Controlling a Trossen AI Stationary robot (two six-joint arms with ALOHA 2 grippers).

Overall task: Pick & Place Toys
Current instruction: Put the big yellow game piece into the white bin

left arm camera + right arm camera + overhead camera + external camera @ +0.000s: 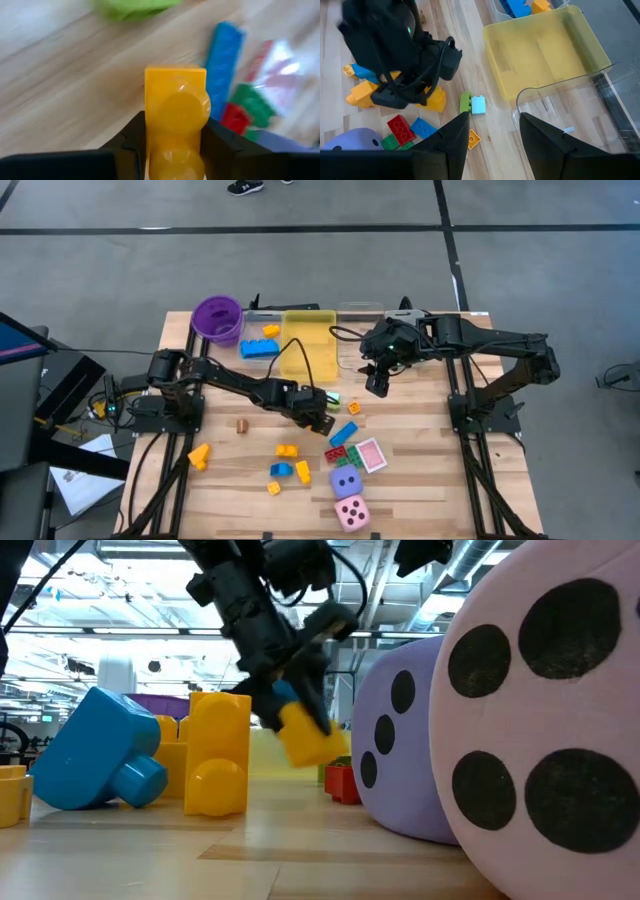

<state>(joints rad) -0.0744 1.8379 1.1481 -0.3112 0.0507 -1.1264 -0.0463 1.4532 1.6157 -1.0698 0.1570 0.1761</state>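
A grey concrete floor [330, 265] crossed by dark lines is seen toward 12 o'clock of the wooden table [420, 500], under bright ceiling lights [90, 615]

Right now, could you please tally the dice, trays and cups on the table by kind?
Dice: 2, a purple die and a pink die
Trays: 3, a yellow tray and two clear trays
Cups: 1, a purple cup
Total: 6
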